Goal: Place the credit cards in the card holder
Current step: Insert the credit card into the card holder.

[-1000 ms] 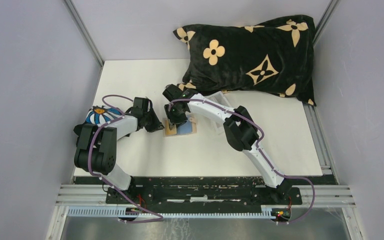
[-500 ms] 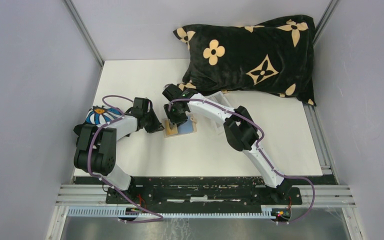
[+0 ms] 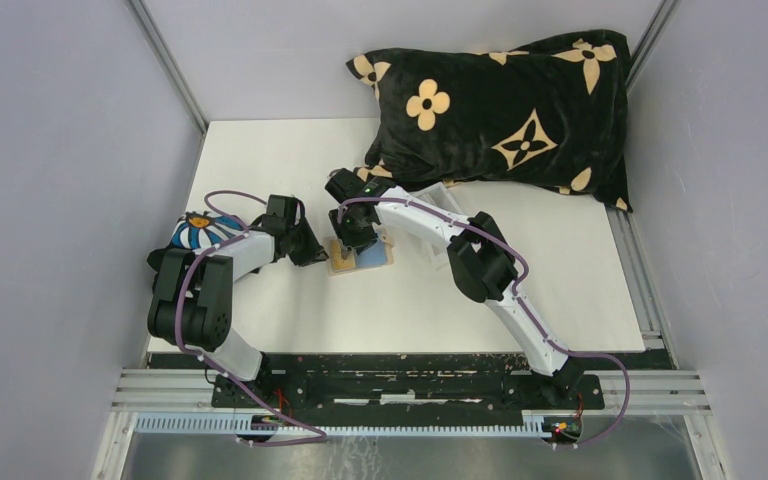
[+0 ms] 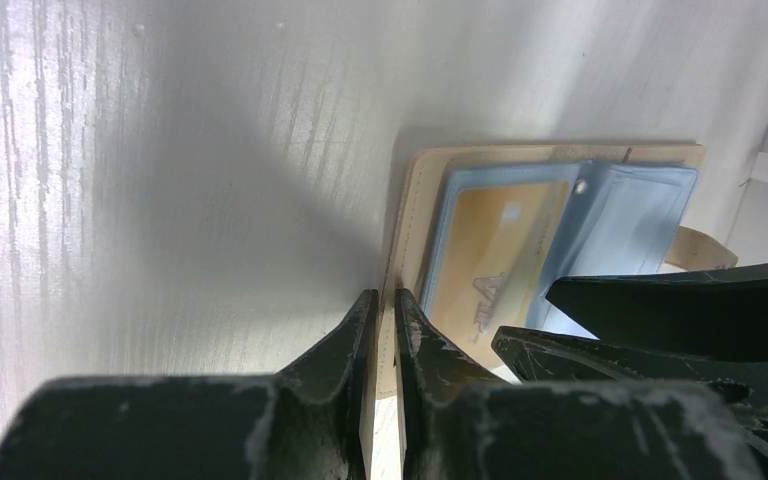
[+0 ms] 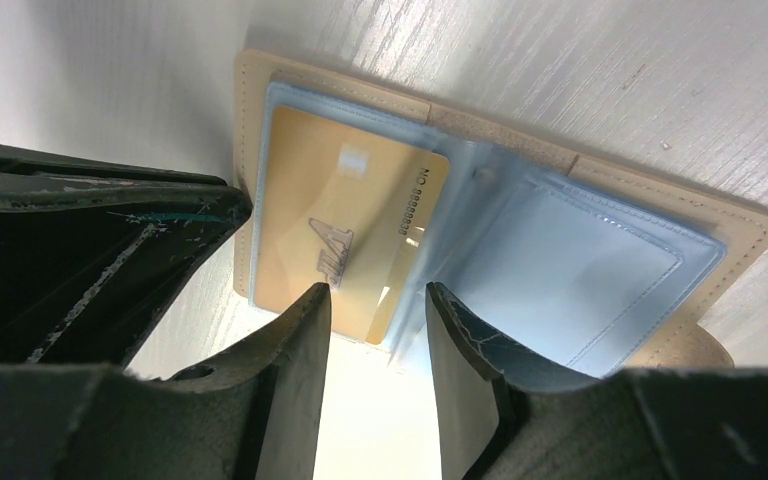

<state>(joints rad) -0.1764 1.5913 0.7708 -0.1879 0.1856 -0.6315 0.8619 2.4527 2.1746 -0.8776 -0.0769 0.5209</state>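
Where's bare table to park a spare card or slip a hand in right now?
Free: the far-left corner, between the pillow and the left edge of the table; the near strip from the card holder to the near edge; the right side in front of the pillow. Crowded: centre, where the left fingers and right fingers meet at the holder.

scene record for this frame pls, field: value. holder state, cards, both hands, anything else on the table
card holder: open flat on the table, tan cover, blue sleeves inside
yellowish card: at the sleeve nearest the left hand, near end inside it; depth unclear
other cards: none seen
left hand: shut on the holder's tan edge
right hand: fingers apart above the card's far end
pillow: far right corner, apart from the holder
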